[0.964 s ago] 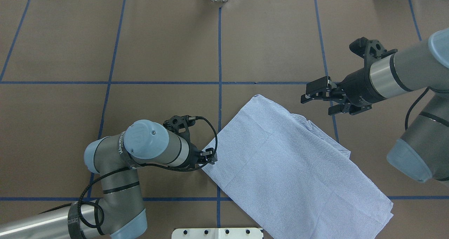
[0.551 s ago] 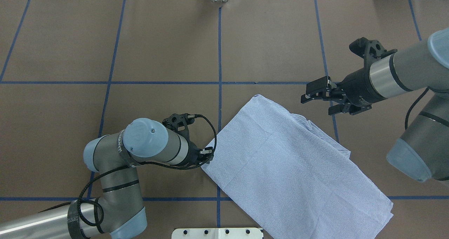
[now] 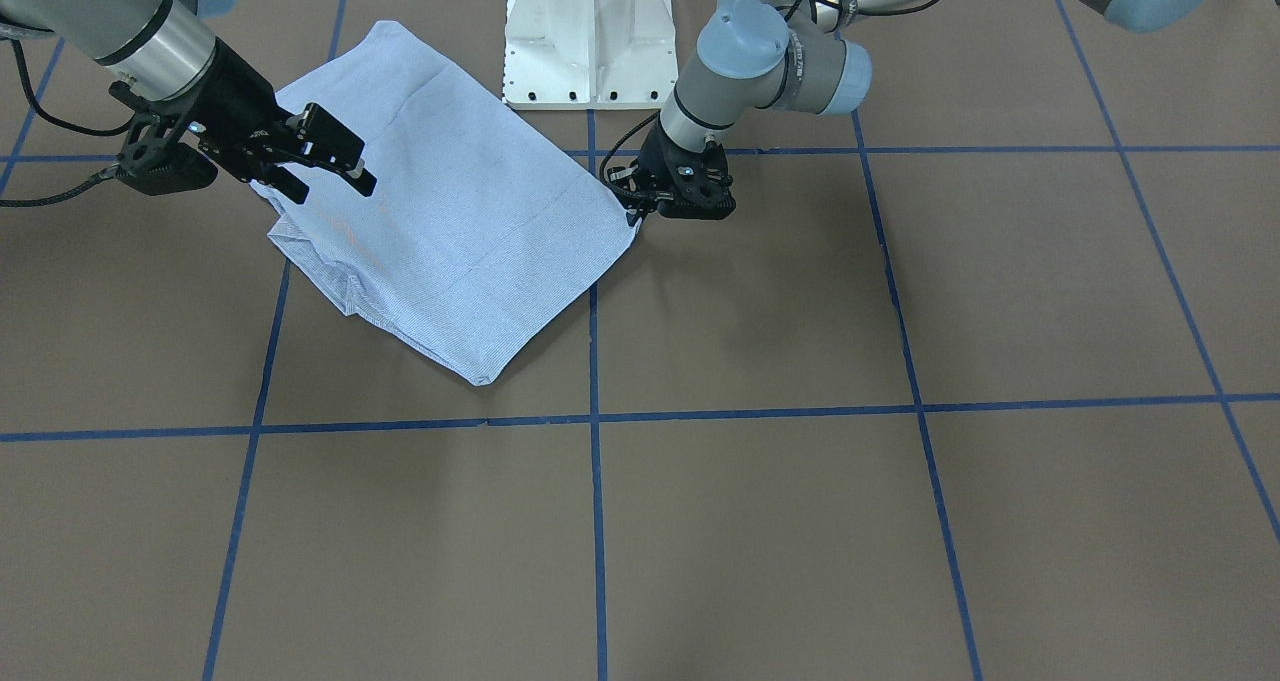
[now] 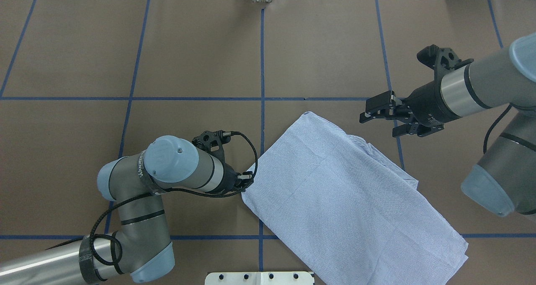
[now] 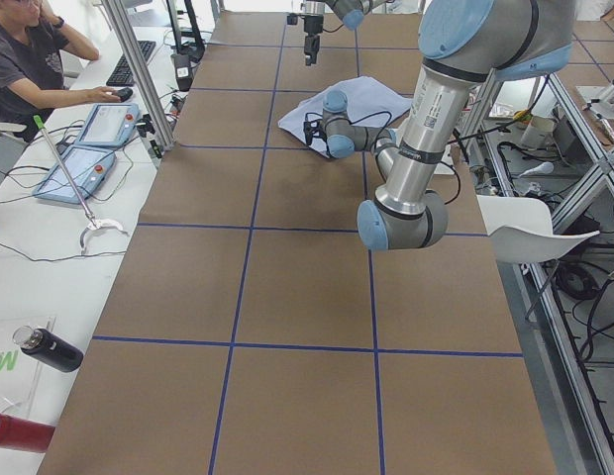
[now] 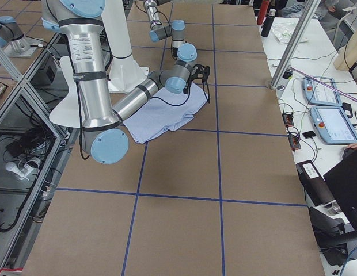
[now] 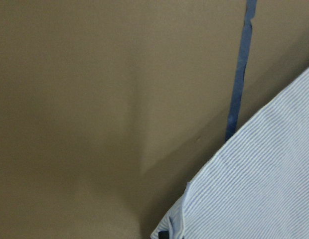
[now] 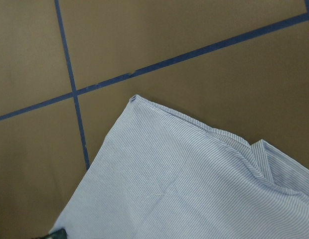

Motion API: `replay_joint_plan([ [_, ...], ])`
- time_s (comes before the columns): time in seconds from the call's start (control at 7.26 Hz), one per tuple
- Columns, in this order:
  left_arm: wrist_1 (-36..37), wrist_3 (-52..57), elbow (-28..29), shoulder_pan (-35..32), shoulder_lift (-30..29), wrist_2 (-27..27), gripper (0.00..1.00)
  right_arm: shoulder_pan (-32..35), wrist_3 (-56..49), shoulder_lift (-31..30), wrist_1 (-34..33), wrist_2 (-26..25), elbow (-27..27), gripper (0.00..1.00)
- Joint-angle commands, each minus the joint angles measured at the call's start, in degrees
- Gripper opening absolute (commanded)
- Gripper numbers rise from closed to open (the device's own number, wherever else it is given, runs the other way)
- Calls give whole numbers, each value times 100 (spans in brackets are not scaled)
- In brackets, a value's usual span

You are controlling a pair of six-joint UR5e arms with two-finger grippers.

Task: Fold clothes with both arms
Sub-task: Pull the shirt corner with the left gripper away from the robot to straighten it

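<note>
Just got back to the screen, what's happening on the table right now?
The robot is partway through folding a striped shirt, which lies in a rough rectangle on the brown table. The left end effector is down at the shirt's nearest corner and looks closed on the cloth there. The right end effector is open and holds nothing. It hangs by the shirt's far right edge and does not appear to touch it.
</note>
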Motion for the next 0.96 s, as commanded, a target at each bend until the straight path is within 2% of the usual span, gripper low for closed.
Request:
replay_joint_plan([
  [0.0,-2,79,287,-581,-40,-6,0,4,0,-10,0,-44,-5,100],
  [0.41,-90,755,1498,-1145,-697,38,0,4,0,-1,0,-175,-14,100],
  [0.55,-108,844,1763,-1251,-943,229,0,4,0,-10,0,-176,-14,100],
  [0.69,-317,940,2001,-1261,-1163,666,0,4,0,-1,0,-176,-14,100],
  [0.83,-963,941,2456,-1322,-1400,966,0,4,0,-1,0,-193,-14,100],
])
